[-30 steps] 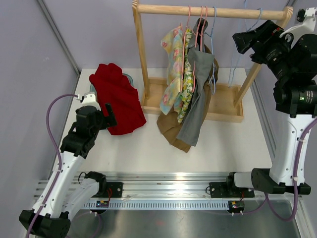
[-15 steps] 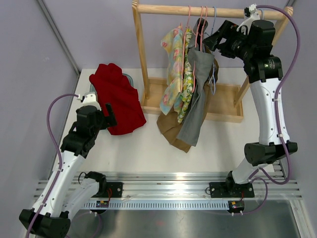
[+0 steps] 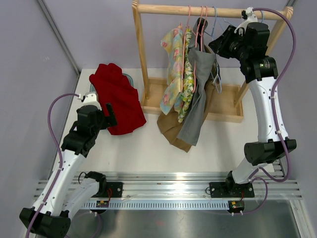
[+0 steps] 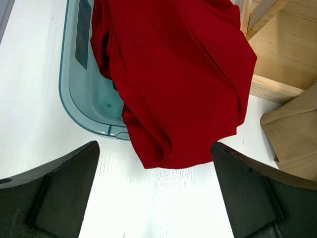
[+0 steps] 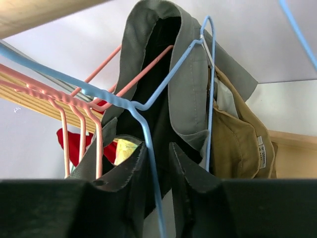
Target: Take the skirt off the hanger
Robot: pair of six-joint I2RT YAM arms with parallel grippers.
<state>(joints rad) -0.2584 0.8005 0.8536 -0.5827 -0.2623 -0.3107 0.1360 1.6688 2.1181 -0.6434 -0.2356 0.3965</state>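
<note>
1. Between the right gripper's (image 5: 157,148) nearly closed fingers (image 5: 185,183) runs the wire of the blue hanger (image 5: 141,107); whether they pinch it I cannot tell.
2. Just beside it, the tan skirt (image 5: 237,144) hangs on the wooden rack (image 3: 208,10).
3. Left gripper (image 4: 154,148) fingers gape wide, empty, above a red cloth (image 4: 173,74) on the desk (image 4: 29,99).

deep red cloth (image 3: 116,96), see-through teal bin (image 4: 84,99), pale wooden rack (image 3: 208,10), yellow-and-green floral garment (image 3: 173,79), plain grey garment (image 3: 195,114), tan garment (image 3: 168,130), salmon-pink hangers (image 5: 65,144), light blue hanger (image 5: 134,106), white table (image 3: 148,148), lilac walls (image 3: 29,59)
</note>
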